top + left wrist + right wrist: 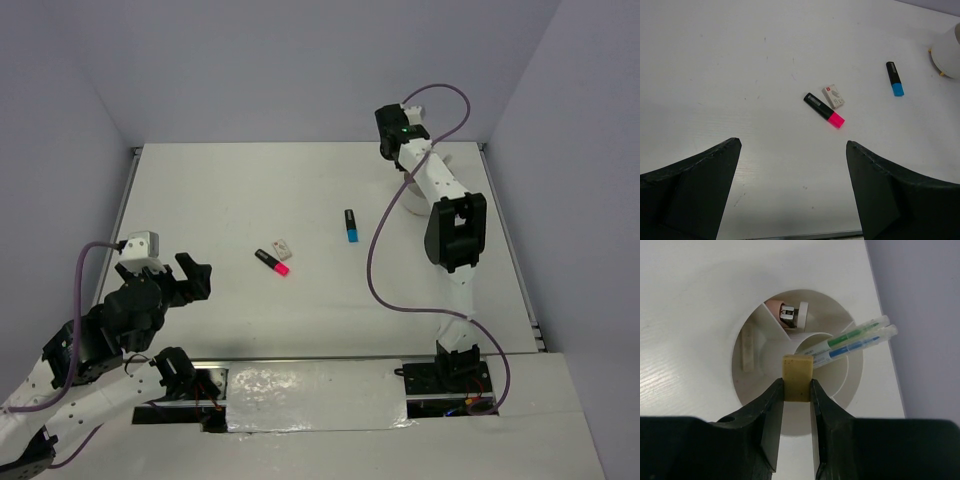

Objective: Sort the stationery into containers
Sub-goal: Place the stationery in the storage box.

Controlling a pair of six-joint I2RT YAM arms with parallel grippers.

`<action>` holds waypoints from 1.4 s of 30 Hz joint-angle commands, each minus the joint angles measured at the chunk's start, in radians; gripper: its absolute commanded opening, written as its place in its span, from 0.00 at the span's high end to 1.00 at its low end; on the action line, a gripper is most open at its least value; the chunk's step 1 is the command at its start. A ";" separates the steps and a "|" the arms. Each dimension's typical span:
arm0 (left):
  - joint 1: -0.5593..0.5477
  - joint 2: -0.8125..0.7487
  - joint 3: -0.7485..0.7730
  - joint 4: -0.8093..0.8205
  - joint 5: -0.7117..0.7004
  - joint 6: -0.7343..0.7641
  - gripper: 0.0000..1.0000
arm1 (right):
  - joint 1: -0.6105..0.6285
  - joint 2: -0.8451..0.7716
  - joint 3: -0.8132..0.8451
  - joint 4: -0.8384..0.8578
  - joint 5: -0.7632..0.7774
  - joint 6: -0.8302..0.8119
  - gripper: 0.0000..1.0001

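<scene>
My right gripper (797, 386) is shut on a tan eraser (797, 375) and holds it over the round white divided bowl (837, 315). In the bowl, a green and a blue thin pen (860, 339) lean out of the centre cup. A pinkish item with a metal part (788, 312) and a pale stick (746, 347) lie in side compartments. On the table lie a pink-and-black highlighter (272, 263), a small white eraser (283, 246) and a blue-and-black highlighter (351, 225). My left gripper (195, 275) is open and empty, short of the pink highlighter (824, 110).
The right arm (455, 230) covers most of the bowl in the top view. In the left wrist view the bowl's side (947, 50) shows at the far right, beyond the blue highlighter (894, 78). Purple walls close the table at back and sides.
</scene>
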 commanded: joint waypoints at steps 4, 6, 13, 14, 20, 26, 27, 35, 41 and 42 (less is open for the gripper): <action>0.004 0.007 0.004 0.040 0.003 0.020 0.01 | -0.006 0.028 0.026 0.026 -0.026 0.008 0.68; 0.002 0.007 0.004 0.040 0.004 0.020 0.01 | -0.006 0.028 0.025 0.029 -0.031 0.011 0.65; 0.004 0.004 0.003 0.043 0.007 0.025 0.01 | -0.004 0.024 0.014 0.028 -0.034 0.012 0.50; 0.002 0.004 0.003 0.043 0.007 0.023 0.01 | -0.004 0.019 0.012 0.029 -0.034 0.014 0.48; 0.002 0.001 0.003 0.045 0.010 0.025 0.01 | 0.005 0.004 0.015 0.034 -0.037 0.011 0.47; 0.002 -0.008 0.001 0.046 0.010 0.026 0.01 | 0.020 -0.013 0.029 0.020 -0.037 0.017 0.46; 0.002 -0.008 0.001 0.048 0.010 0.026 0.01 | 0.025 -0.027 0.029 0.019 -0.036 0.020 0.44; 0.002 0.003 0.004 0.039 0.001 0.017 0.01 | 0.046 -0.145 0.028 -0.020 -0.071 0.060 0.37; 0.004 0.004 0.006 0.029 -0.010 0.008 0.01 | 0.081 -0.315 0.003 -0.015 -0.109 0.044 0.37; 0.002 0.007 0.006 0.029 -0.011 0.007 0.01 | 0.089 -0.341 -0.018 -0.009 -0.124 0.041 0.37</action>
